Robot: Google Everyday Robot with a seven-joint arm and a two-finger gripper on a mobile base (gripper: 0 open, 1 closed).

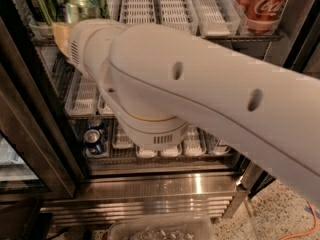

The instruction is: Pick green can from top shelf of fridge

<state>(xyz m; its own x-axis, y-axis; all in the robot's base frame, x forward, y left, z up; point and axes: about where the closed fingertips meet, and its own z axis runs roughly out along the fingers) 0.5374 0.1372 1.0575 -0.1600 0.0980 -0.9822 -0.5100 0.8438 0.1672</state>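
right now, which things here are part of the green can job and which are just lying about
For the job:
green cans, upper left
top shelf
fridge
hand, at the arm's far end, right by the green cans

Just there:
red Coca-Cola cans, top shelf, right
blue can, lower shelf
orange cable, on the floor
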